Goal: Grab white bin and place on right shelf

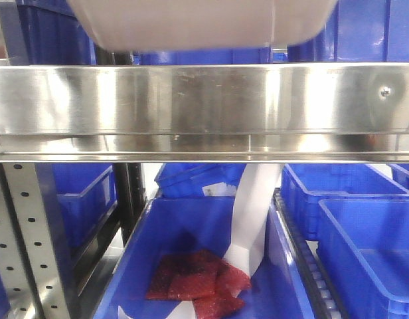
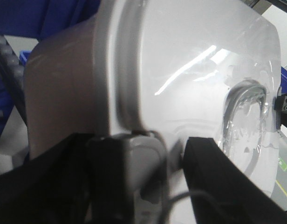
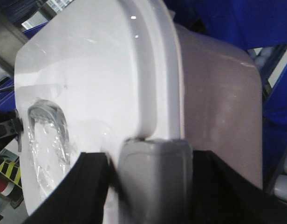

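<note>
The white bin (image 1: 191,23) hangs at the top of the front view, its pale underside just above the broad steel front rail of the shelf (image 1: 204,100). In the left wrist view the bin (image 2: 181,70) fills the frame, glossy lid facing me with its recessed handle (image 2: 246,116). My left gripper (image 2: 164,175) is shut on the grey latch (image 2: 143,163) at the bin's rim. In the right wrist view the bin (image 3: 101,70) shows lid left, pinkish body right. My right gripper (image 3: 150,179) is shut on the grey latch (image 3: 155,172) at that end.
Below the shelf rail lie several blue open crates (image 1: 364,239). The nearest crate (image 1: 191,266) holds red packets (image 1: 198,279) and a white strip (image 1: 254,212). A perforated upright (image 1: 25,232) stands at left. More blue crates (image 1: 377,30) sit behind the bin.
</note>
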